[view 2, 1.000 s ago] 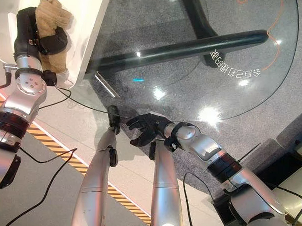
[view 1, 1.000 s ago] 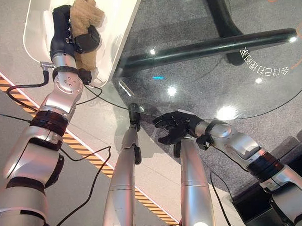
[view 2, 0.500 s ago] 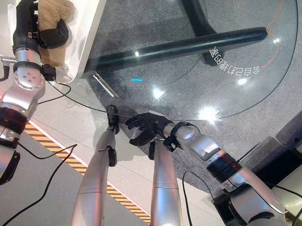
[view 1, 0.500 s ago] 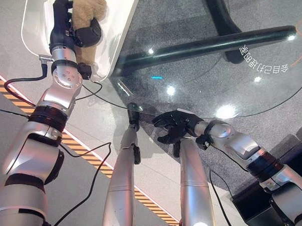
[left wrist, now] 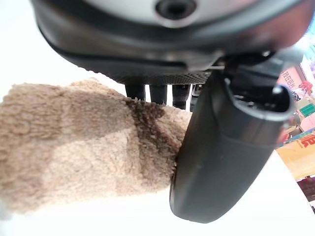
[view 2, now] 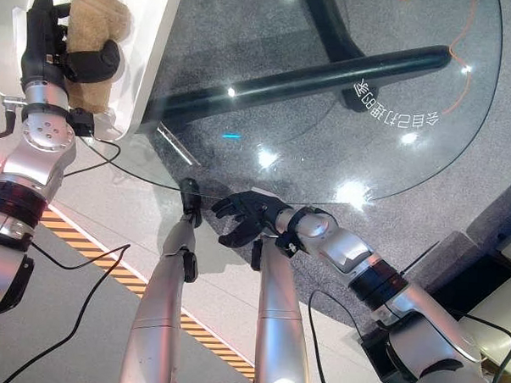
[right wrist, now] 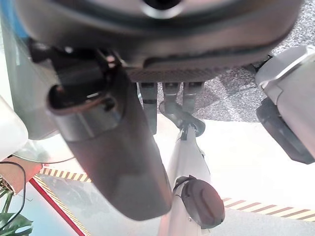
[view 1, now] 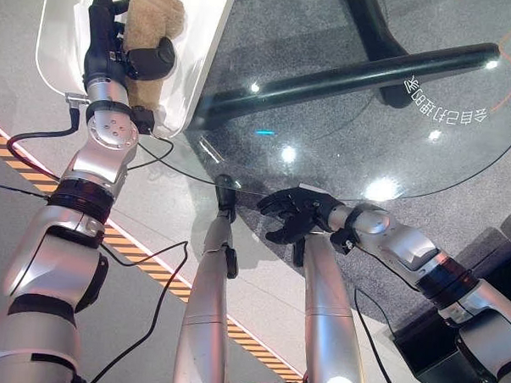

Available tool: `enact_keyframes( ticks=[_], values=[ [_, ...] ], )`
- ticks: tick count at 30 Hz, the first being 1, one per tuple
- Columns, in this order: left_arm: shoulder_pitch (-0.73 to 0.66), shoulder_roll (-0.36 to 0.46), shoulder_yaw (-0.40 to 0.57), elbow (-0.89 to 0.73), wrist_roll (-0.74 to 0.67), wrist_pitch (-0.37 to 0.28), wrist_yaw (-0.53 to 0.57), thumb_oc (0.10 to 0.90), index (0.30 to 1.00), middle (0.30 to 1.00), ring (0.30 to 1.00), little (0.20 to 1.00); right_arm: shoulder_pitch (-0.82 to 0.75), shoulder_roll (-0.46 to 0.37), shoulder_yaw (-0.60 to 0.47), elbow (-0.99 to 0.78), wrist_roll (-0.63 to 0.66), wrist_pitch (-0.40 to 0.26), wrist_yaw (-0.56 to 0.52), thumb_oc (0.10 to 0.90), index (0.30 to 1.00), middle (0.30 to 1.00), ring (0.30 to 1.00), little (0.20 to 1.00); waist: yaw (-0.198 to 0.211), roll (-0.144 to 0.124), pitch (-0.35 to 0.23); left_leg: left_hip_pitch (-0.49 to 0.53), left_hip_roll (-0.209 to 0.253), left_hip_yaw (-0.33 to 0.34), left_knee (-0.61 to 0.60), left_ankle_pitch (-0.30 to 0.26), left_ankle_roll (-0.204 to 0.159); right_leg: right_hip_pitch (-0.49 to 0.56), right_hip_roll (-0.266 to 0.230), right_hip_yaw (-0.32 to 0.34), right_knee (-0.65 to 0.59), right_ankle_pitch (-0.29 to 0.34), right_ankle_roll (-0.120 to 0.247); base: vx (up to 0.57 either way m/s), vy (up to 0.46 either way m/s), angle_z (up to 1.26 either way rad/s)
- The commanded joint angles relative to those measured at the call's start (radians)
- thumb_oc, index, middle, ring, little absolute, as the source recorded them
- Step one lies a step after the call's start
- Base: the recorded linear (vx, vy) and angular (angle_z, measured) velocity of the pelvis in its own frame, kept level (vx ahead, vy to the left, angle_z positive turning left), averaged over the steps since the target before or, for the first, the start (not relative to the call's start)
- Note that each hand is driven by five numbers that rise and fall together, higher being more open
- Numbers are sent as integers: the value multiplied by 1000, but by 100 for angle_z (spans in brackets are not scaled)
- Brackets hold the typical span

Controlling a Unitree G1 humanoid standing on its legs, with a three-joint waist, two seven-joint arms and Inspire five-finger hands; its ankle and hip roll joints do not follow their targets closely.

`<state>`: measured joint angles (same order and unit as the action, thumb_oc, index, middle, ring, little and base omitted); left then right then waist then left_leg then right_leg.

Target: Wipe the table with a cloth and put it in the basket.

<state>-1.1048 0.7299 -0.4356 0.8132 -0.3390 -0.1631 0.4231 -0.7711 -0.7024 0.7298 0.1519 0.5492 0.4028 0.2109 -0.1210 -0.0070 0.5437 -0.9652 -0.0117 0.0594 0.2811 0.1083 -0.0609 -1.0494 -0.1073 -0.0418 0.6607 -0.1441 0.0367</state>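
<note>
Left hand point(view 1: 118, 45) raised far forward on an outstretched arm, fingers and thumb opened; right hand point(view 1: 299, 215) low, fingers relaxed, spread.

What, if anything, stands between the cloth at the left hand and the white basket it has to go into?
Nothing visible does. The left hand has opened and let go of the tan cloth in the white basket. The right hand is near the glass table's edge.

Head stereo pair looks steeply down, both sharing the round glass table point(view 1: 386, 104); wrist cams sit very close behind each robot hand.
</note>
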Motion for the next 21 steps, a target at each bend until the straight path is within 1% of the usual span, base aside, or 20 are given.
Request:
enact_keyframes(
  ticks=[1, 3, 8, 14, 18, 19, 21],
  values=[
    [-45, 3, 13, 22, -1, -61, -4, 800, 900, 900, 900, 900, 22, 22, -7, 0, 2, -37, -31, 800, 900, 900, 900, 900, -10, 2, -24, 8, -72, 62, 194, -146, 62, 67, 66, 44, -326, 221, 13, 0, 0, 0],
    [-37, 3, 14, 12, 7, -70, -9, 800, 900, 900, 900, 900, 31, 22, -6, 3, -3, -49, -29, 800, 900, 900, 900, 900, -8, 2, -24, 18, -73, 59, 189, -147, 62, 76, 65, 43, -329, 220, 13, 0, 0, 0],
    [-15, 5, 16, -24, 20, -79, -10, 800, 900, 900, 900, 900, 56, 26, -14, -16, -23, -50, -29, 800, 900, 900, 900, 900, -4, 6, -24, 44, -76, 53, 179, -147, 63, 102, 62, 41, -333, 215, 14, 0, 0, 0],
    [43, 21, 30, -88, 48, -77, -15, 800, 900, 900, 900, 900, 98, 28, -31, -51, -61, -51, -25, 800, 900, 900, 900, 900, 7, 10, -24, 100, -82, 42, 158, -145, 64, 163, 58, 31, -344, 205, 14, -21, -30, 0],
    [86, 22, 51, -127, 69, -78, -5, 800, 900, 900, 900, 900, 125, 30, -38, -71, -81, -51, -25, 800, 900, 900, 900, 900, 11, 13, -24, 132, -83, 36, 147, -145, 63, 198, 56, 26, -348, 197, 13, -9, -22, -1],
    [125, 26, 76, -155, 86, -83, -4, 800, 900, 900, 900, 900, 148, 29, -50, -88, -95, -48, -20, 800, 900, 900, 900, 900, 17, 14, -24, 157, -86, 29, 144, -147, 62, 228, 56, 22, -350, 191, 11, -10, -38, -1],
    [140, 28, 85, -166, 91, -83, -3, 800, 900, 900, 900, 900, 159, 30, -55, -95, -102, -46, -19, 800, 900, 900, 900, 900, 19, 13, -24, 169, -86, 26, 141, -148, 61, 242, 55, 19, -352, 187, 10, -8, -62, 2]
  ],
)
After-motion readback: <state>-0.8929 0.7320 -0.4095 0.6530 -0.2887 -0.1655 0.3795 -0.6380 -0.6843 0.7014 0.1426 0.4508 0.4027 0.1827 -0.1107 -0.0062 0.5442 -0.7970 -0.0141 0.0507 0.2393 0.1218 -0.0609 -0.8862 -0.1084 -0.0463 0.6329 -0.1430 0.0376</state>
